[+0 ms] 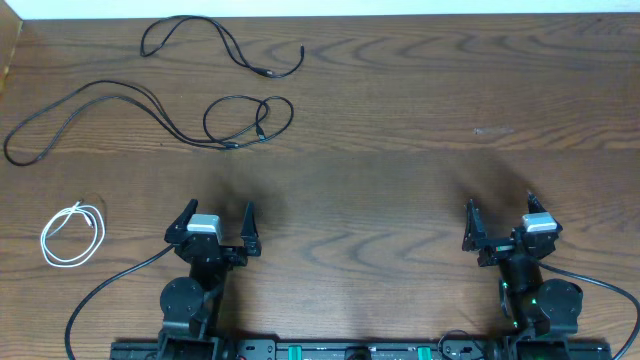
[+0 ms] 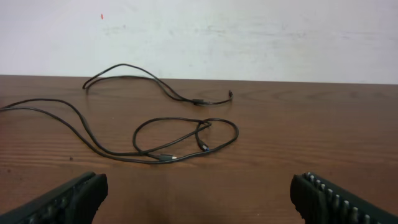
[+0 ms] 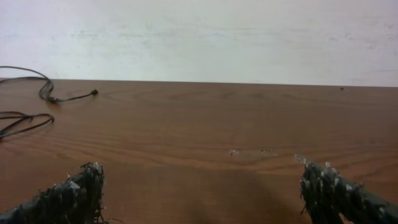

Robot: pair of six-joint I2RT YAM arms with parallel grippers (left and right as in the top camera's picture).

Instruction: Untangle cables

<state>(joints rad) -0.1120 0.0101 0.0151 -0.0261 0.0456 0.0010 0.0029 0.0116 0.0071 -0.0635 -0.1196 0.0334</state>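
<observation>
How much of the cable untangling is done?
Nearly all of it looks done. The short black cable, the long black cable and the white cable each lie apart on the table. Nothing is in hand: the left fingers and right fingers are open and empty. Maybe left: the long black cable crosses itself in a loop, and the white one is curled up.

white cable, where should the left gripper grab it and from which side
Probably the loop's right edge of the white cable, nearest the open left gripper, from straight above with jaws straddling the strand: it lies flat on the table as a thin loose loop.
</observation>
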